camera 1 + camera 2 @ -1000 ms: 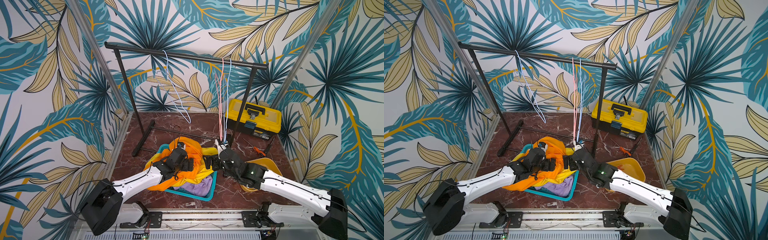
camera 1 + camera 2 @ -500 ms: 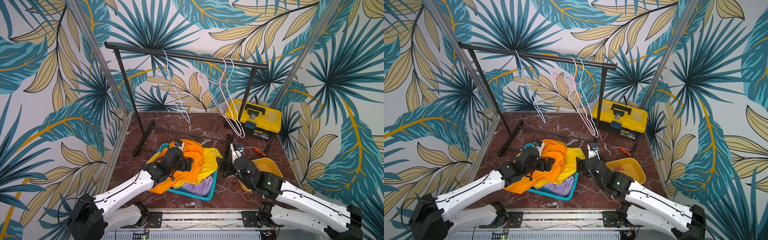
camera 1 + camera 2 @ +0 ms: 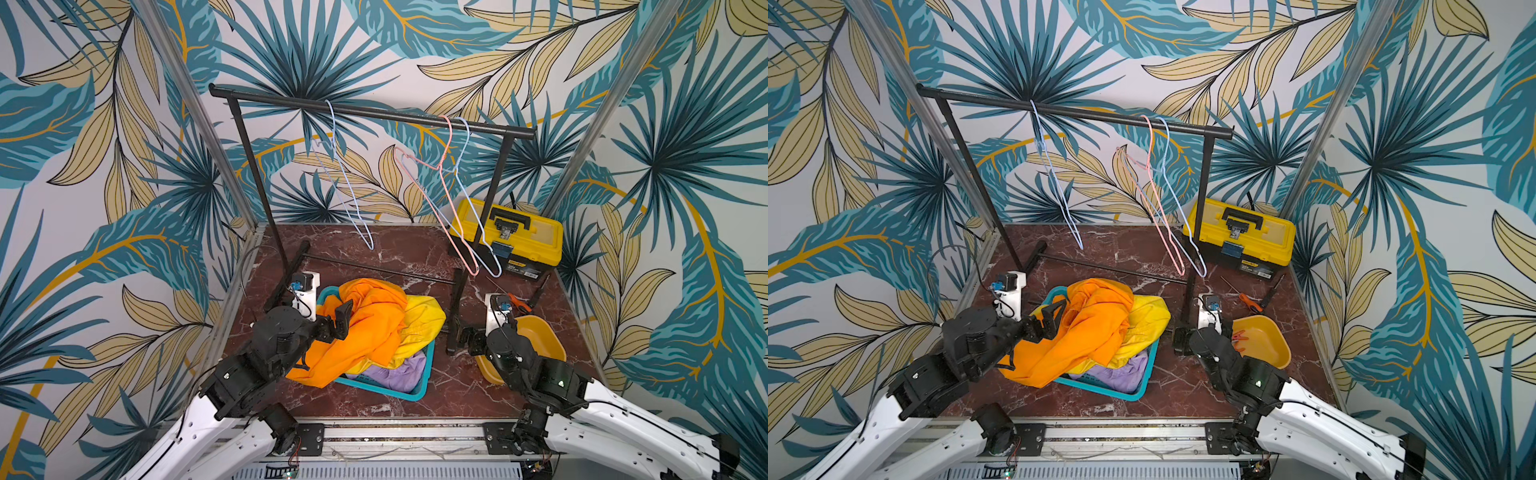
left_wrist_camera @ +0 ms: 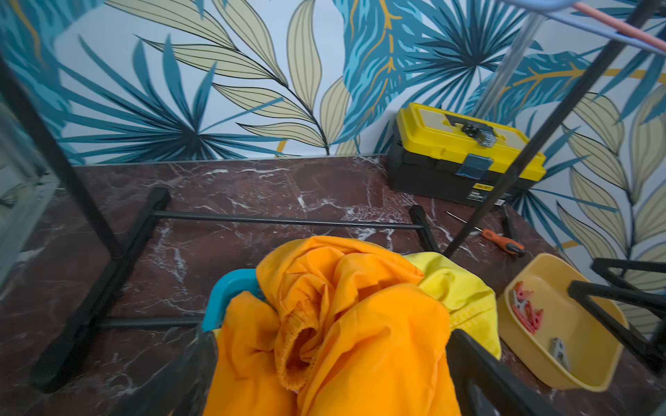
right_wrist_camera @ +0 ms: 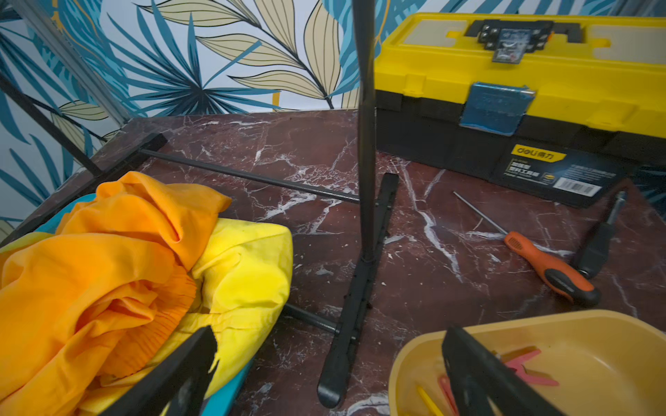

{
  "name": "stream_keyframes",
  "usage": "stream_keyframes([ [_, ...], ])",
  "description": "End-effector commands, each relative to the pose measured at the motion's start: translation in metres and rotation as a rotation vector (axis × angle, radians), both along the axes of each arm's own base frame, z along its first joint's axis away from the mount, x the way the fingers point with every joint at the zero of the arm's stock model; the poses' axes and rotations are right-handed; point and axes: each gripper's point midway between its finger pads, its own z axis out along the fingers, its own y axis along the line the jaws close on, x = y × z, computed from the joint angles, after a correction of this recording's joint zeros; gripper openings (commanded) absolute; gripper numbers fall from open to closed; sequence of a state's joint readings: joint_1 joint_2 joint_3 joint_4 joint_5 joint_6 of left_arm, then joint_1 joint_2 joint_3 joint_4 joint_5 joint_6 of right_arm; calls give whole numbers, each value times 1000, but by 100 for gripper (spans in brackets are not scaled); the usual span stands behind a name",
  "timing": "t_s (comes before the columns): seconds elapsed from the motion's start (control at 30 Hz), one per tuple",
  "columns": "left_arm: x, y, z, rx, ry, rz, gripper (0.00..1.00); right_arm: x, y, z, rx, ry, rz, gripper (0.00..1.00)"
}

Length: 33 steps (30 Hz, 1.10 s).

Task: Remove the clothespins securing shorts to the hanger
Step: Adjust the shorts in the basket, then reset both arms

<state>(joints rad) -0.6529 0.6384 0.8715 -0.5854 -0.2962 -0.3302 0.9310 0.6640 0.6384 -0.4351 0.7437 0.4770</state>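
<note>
In both top views three hangers [image 3: 473, 271] hang bare on the rail [image 3: 374, 112], upper middle. The shorts [image 3: 365, 328] lie heaped in a teal basket [image 3: 419, 388] at lower centre, so the job looks finished.

Left wrist view: the left gripper [image 4: 331, 353] gapes empty over the orange pair, and the clothespins [image 4: 526, 309] lie in the yellow tub [image 4: 584, 381].

Right wrist view: the right gripper [image 5: 329, 335] stands open and empty over bare floor [image 5: 432, 252], with the rack's upright [image 5: 364, 126] close ahead.

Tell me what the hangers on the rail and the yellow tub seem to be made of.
Hangers: thin bent wire, probably plastic-coated, given the matte pastel pink and blue. Yellow tub: likely moulded plastic, smooth with a slight sheen, rounded corners and rim.
</note>
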Motion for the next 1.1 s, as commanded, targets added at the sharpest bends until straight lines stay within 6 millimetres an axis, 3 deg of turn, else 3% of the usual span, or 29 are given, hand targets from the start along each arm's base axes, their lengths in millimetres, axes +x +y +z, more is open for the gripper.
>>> stream_keyframes([
  [0.0, 5, 34, -16, 75, 46, 112, 100, -3, -33, -3, -97, -19, -111, 100],
  [0.17, 29, 77, -35, -34, 75, 299, 100, -8, -60, 4, -140, -54, -182, 100],
  [0.4, 71, 126, -87, -227, 137, 447, 100, -6, -83, -10, -190, -31, -252, 100],
  [0.63, 112, 159, -141, -80, 201, 564, 100, 8, -85, -25, -187, 45, -263, 99],
  [0.97, 157, 170, -181, 88, 129, 521, 100, 31, -87, -49, -227, 99, -294, 100],
  [1.07, 165, 170, -177, 88, 62, 512, 100, 36, -88, -62, -223, 130, -301, 100],
])
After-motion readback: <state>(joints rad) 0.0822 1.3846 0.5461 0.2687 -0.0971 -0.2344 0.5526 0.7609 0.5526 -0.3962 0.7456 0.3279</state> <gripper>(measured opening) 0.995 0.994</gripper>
